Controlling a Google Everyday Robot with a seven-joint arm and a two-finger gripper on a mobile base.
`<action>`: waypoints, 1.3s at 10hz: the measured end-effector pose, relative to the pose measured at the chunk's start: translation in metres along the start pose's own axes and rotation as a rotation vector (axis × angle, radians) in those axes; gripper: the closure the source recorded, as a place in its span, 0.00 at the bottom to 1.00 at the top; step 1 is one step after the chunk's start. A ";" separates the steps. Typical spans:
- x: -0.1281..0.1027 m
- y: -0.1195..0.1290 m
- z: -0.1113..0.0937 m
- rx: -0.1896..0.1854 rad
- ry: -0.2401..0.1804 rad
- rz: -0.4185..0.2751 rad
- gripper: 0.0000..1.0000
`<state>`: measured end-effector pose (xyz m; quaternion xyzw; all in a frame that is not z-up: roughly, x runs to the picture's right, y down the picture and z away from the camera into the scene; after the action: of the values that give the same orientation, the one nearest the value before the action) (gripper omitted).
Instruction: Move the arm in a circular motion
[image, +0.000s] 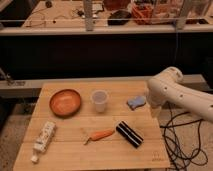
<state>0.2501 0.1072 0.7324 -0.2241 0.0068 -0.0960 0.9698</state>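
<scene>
Arm (181, 95) hangs end effector (156, 111) (grip state unclear) beside sponge (136, 102), near cup (99, 100).

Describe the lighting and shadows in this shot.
Camera view: warm, even light falls on the wooden table. The cream arm is the brightest surface. Its pincer hangs in the arm's own shade at the table's right edge, beside the blue sponge. The band behind the table is almost black.

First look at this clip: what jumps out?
The big cream-white arm reaching in from the right, its end hanging by the blue sponge at the table's right edge; its gripper is in view. Next, the orange bowl at the back left, beside a clear cup.
</scene>
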 end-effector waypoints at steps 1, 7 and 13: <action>-0.008 0.020 -0.012 -0.028 0.007 0.033 0.20; -0.115 0.018 -0.059 -0.044 -0.085 -0.060 0.20; -0.259 -0.091 -0.075 0.027 -0.185 -0.386 0.20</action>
<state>-0.0246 0.0435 0.6972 -0.2162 -0.1265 -0.2591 0.9328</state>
